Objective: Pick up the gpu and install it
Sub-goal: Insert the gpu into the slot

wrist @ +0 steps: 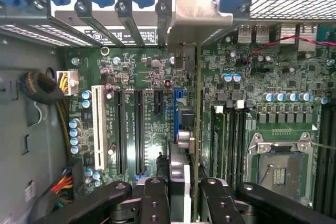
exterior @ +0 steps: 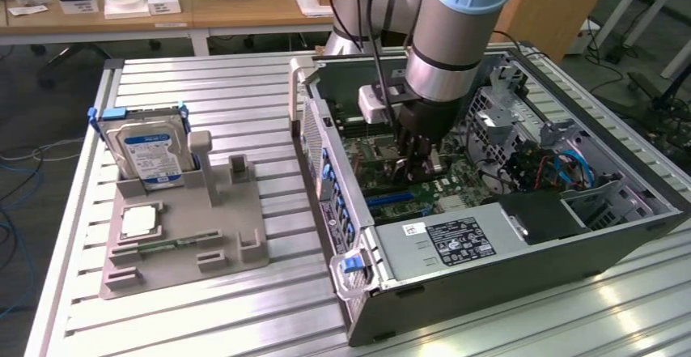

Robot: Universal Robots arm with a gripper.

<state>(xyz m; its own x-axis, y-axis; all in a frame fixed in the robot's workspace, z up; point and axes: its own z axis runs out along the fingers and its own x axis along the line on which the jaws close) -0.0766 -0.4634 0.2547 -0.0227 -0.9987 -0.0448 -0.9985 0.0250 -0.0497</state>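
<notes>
The gripper was down inside the open computer case, fingers clamped on the gpu, which stood on edge over the motherboard, its metal bracket against the rear slots, presumably for seating.

End effector clamped on gpu, edge-on, upright over motherboard w/ empty CPU socket.
</notes>
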